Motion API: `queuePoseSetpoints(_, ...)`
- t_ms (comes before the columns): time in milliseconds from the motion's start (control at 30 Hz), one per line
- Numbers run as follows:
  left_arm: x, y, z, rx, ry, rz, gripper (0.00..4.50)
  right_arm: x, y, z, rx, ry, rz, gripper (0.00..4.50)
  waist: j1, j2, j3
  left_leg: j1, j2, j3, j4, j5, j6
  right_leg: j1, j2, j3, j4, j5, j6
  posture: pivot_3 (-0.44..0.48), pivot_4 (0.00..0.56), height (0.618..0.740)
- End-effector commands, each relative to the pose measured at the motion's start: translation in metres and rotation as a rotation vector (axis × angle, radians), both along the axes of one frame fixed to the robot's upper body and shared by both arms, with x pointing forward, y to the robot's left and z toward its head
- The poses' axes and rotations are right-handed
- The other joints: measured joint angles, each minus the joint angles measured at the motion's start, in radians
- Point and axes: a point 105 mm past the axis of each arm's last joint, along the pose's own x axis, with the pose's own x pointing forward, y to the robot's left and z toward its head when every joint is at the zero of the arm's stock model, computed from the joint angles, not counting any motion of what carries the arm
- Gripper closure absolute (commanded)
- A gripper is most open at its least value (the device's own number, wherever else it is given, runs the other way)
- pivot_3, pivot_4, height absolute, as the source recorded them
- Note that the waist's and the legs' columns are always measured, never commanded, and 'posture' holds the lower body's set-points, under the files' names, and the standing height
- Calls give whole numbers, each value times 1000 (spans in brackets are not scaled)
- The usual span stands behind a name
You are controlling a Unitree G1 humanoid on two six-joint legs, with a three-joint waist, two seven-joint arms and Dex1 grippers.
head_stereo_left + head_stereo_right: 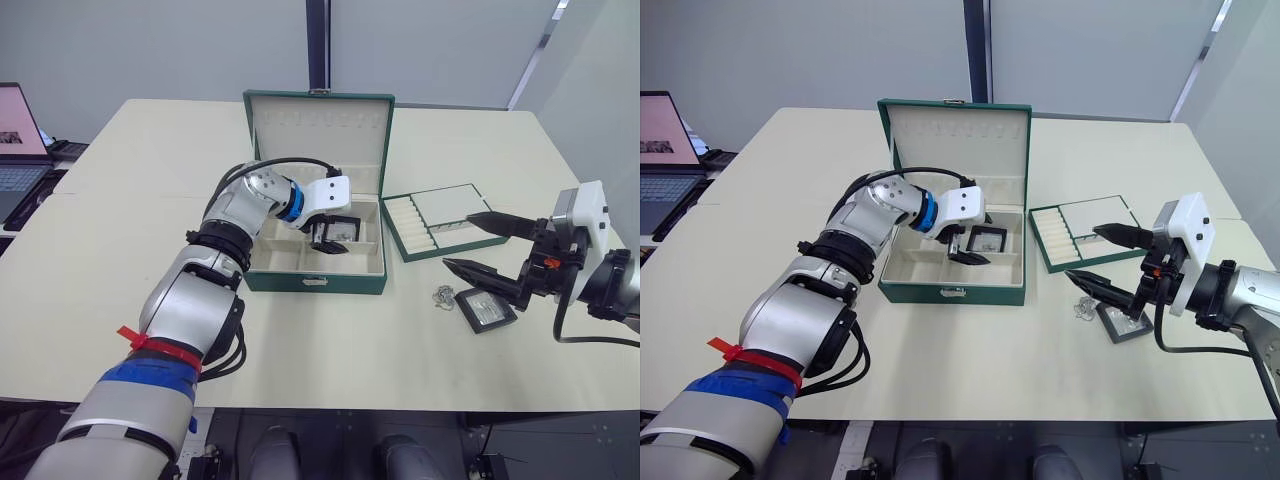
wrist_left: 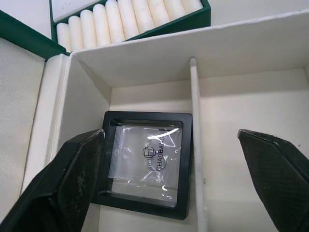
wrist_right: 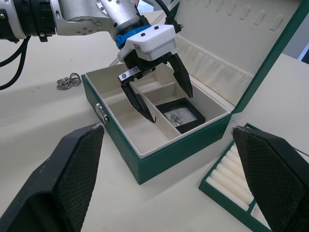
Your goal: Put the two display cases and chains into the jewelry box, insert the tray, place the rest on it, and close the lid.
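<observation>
The dark green jewelry box [image 1: 315,283] stands open mid-table, its lid [image 1: 318,130] upright at the back. One display case [image 2: 145,164] lies flat in the box's right rear compartment. My left gripper [image 1: 328,238] hangs open just above it, fingers [image 2: 72,183] on either side, touching nothing. The other display case [image 1: 487,308] lies on the table to the right, a chain [image 1: 443,297] beside it. My right gripper [image 1: 458,240] hovers open above and slightly left of that case. The tray [image 1: 450,205] sits right of the box. Another chain [image 3: 67,82] lies left of the box.
An open laptop [image 1: 20,130] sits on a separate desk at far left. The cream table [image 1: 120,300] has free room on its left half and in front of the box. The box's front compartments [image 1: 280,258] hold nothing.
</observation>
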Motion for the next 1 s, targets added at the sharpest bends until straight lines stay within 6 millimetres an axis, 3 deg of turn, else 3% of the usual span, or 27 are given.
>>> queuePoseSetpoints(33,-15,-15,34,-138,33,-111,33,-1,-2,11,-10,-37,8,0,0,0,0,0,0,0,0,0,0,0,0,0,0,0,0,0,150,740)
queuePoseSetpoints(133,-32,-14,50,-243,110,-180,33,-1,-3,12,-6,-36,18,0,-1,0,0,0,0,0,0,0,0,0,0,0,0,0,0,0,150,740)
queuePoseSetpoints(233,-58,6,67,-351,166,-204,33,2,-11,10,-7,-18,12,0,-11,3,-2,0,1,0,0,0,0,0,0,0,0,0,0,0,150,740)
queuePoseSetpoints(333,-78,35,71,-413,200,-129,33,6,-24,3,-13,10,-17,0,-27,4,-2,1,2,-1,0,0,0,1,2,0,0,0,0,0,150,740)
queuePoseSetpoints(467,-102,78,69,-516,227,76,33,18,-54,-7,-3,23,-127,0,-28,4,-2,1,2,-2,0,0,0,2,2,0,0,0,0,0,150,740)
queuePoseSetpoints(600,-118,110,64,-594,215,262,33,25,-78,-16,24,38,-211,0,-23,4,-3,1,2,-3,0,0,0,3,1,-1,1,0,0,0,150,740)
queuePoseSetpoints(700,-128,154,58,-660,160,510,33,35,-99,-27,55,38,-309,0,-23,4,-3,1,2,-2,0,0,0,4,1,-1,0,0,0,0,150,740)
queuePoseSetpoints(1000,-150,254,15,-724,-43,1062,33,65,-121,-62,129,12,-461,0,-28,5,-4,2,2,-2,0,0,0,3,1,1,0,0,0,0,150,740)
